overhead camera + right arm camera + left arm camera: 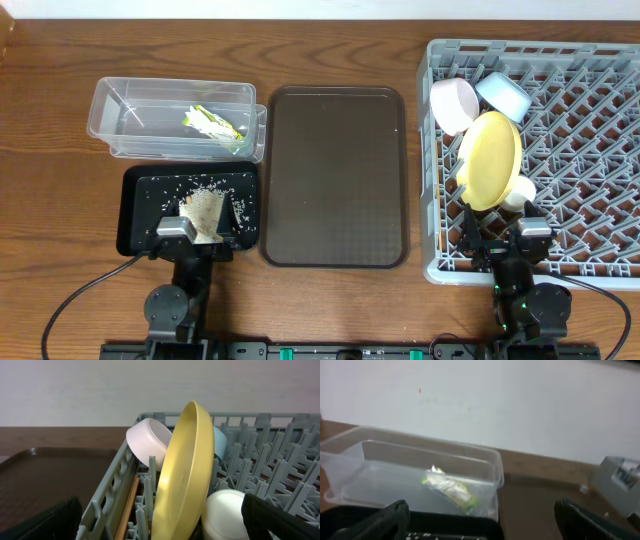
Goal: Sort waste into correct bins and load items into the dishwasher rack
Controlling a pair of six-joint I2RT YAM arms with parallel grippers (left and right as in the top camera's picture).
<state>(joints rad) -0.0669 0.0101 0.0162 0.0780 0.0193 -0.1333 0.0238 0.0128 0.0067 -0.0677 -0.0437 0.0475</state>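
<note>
The clear tub (175,120) holds the yellow-green wrapper (212,124), also seen in the left wrist view (447,489). White rice scraps (205,205) lie in the black tray (140,210). My left gripper (195,232) is open and empty over that tray's front edge. The grey rack (590,150) holds the yellow plate (490,158) on edge, the pink-white bowl (453,103), the blue bowl (502,95) and the cup (518,192). Chopsticks (127,507) lie along the rack's left wall. My right gripper (505,240) is open and empty at the rack's front, just before the plate (185,475).
The brown serving tray (335,175) lies between the bins and the rack, with nothing on it. A white wall runs behind the table. Cables trail from both grippers out to the sides and front.
</note>
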